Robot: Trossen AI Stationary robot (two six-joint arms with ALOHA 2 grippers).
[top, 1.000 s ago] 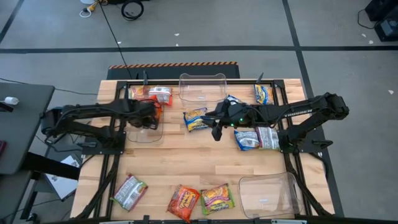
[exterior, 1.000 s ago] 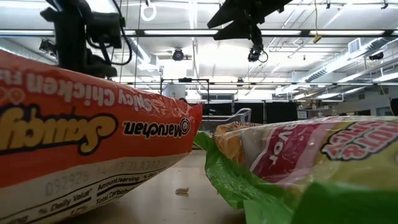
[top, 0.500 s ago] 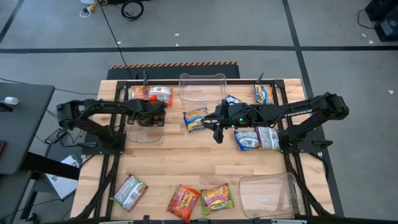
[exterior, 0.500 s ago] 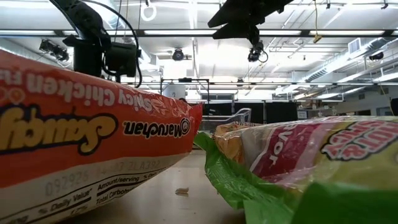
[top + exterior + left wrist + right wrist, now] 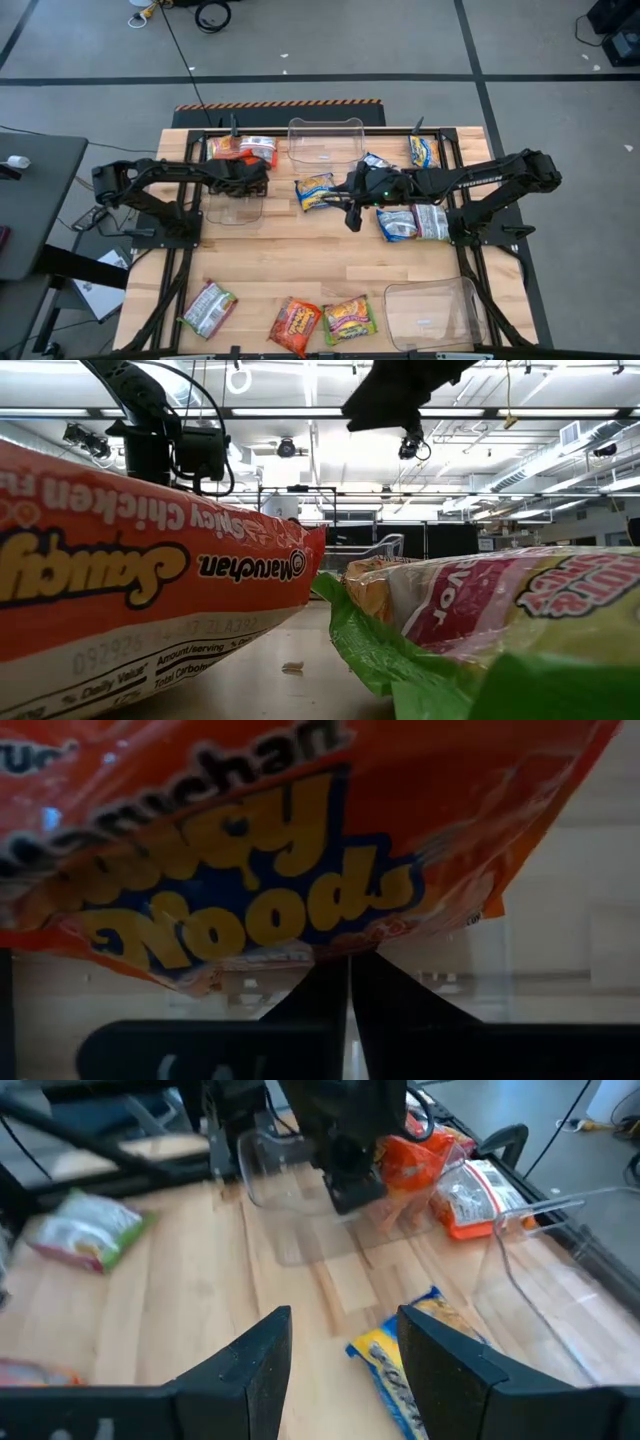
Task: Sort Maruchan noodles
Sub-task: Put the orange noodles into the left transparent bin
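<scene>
Open bare wood across the table point(image 5: 300, 265) middle. Blocked at near edge by three packets point(image 5: 290, 322) and a clear tray point(image 5: 430, 310); far side crowded with trays point(image 5: 325, 140), packets and both arms.

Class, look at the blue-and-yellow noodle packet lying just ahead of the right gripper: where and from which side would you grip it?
Probably from straight above, across its narrow width. The blue-and-yellow packet lies flat on the wooden table, so a side approach finds little to pinch. The open right gripper hovers right by it. Take the puffy middle or a long edge, where crinkly film can bunch between the fingers.
</scene>
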